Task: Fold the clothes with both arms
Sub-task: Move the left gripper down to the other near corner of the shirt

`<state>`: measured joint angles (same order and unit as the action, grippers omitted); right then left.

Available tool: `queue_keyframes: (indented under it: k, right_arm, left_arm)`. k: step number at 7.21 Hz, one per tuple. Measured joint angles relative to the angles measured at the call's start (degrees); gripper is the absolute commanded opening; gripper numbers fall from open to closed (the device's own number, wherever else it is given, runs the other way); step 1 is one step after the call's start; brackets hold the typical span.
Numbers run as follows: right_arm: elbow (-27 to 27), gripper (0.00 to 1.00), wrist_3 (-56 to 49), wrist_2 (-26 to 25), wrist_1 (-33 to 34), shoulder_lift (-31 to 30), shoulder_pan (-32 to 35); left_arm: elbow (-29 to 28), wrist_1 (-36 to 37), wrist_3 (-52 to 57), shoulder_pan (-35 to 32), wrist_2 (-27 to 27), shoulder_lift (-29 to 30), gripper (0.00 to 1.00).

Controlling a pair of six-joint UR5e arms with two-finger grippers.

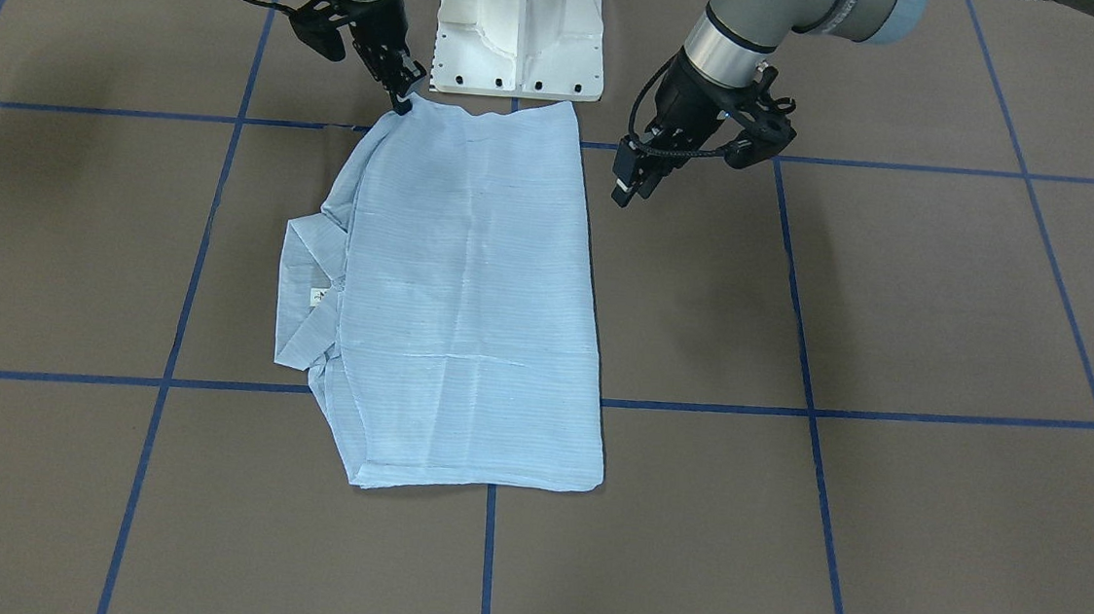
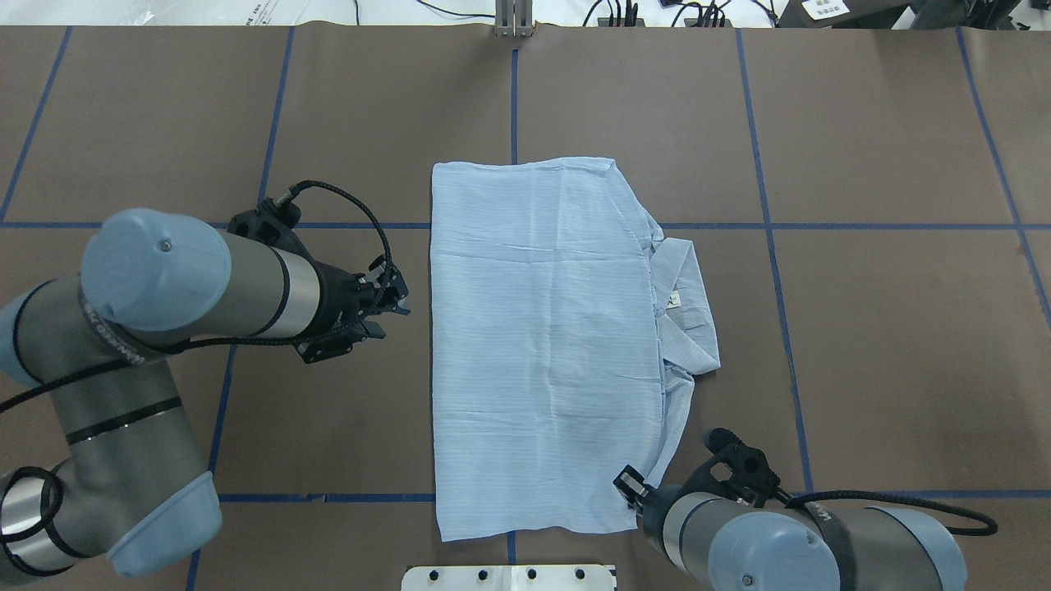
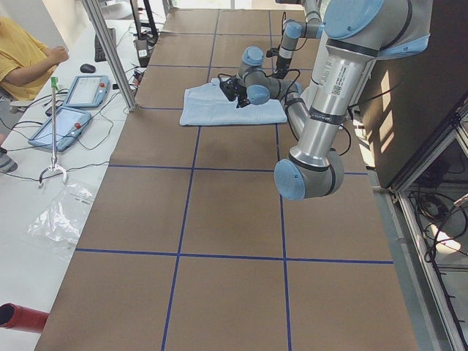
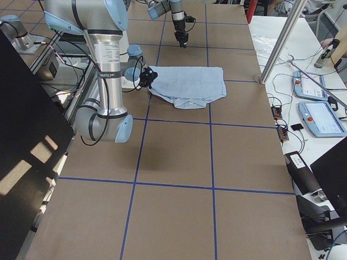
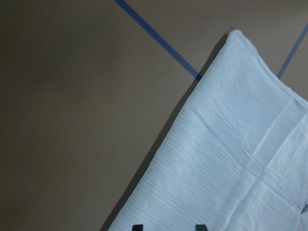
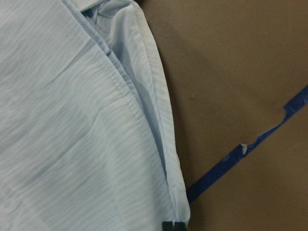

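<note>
The light-blue shirt (image 1: 471,282) lies folded into a flat rectangle on the brown table, its collar (image 1: 308,298) and neck label sticking out on one side. My right gripper (image 1: 401,102) is at the shirt's corner nearest the robot's base. In the right wrist view its fingertips (image 6: 167,225) are pressed together on the hem of that corner, so it is shut on the shirt (image 6: 57,120). My left gripper (image 1: 632,189) hovers open over the bare table beside the shirt's opposite long edge. In the left wrist view that gripper (image 5: 168,226) is well above the table, beside the cloth's edge (image 5: 231,159).
The white pedestal base (image 1: 520,32) stands just behind the shirt. Blue tape lines (image 1: 890,414) cross the brown table. In the exterior left view a person in yellow (image 3: 22,55) sits beside touch panels (image 3: 69,110) and a metal post (image 3: 110,51).
</note>
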<state>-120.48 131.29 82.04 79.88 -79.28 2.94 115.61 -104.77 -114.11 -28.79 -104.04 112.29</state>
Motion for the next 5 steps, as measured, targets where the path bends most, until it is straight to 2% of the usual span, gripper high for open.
queue_keyframes:
  k: [3, 5]
  right_arm:
    - [-0.5, 0.00, 0.1, 0.0, 2.2, 0.0, 0.1]
    - [-0.6, 0.00, 0.1, 0.0, 2.8, 0.1, 0.1]
  left_arm:
    - [0.2, 0.0, -8.5, 12.2, 4.9, -1.8, 0.52]
    - [-0.5, 0.0, -11.2, 17.3, 6.6, -2.1, 0.54]
